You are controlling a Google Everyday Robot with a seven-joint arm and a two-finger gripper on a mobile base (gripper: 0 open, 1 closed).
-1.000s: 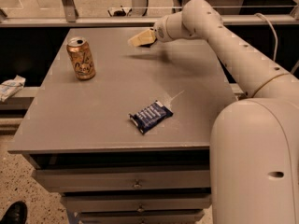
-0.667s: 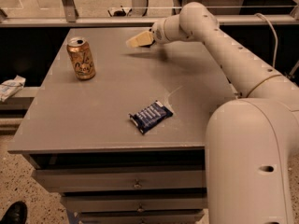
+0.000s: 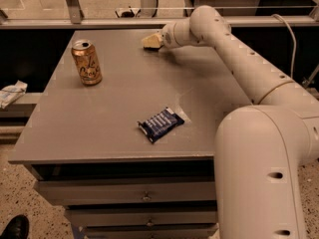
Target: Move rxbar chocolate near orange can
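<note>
The orange can [image 3: 87, 61] stands upright on the left part of the grey table [image 3: 99, 133]. My gripper [image 3: 150, 40] is low over the table's far edge, to the right of the can and well apart from it. I cannot tell whether the small dark rxbar chocolate lies under the gripper. The arm [image 3: 239, 59] reaches in from the right.
A larger blue-and-white wrapped bar [image 3: 160, 125] lies near the table's front middle. Drawers [image 3: 144, 195] sit below the front edge. A rail [image 3: 99, 21] runs behind the table. A shoe [image 3: 14, 227] is on the floor at bottom left. A white cloth [image 3: 10, 92] lies at left.
The gripper stays at the table's far edge. The arm's big near segment has shifted slightly to the left. The can and the blue-and-white bar have not moved.
</note>
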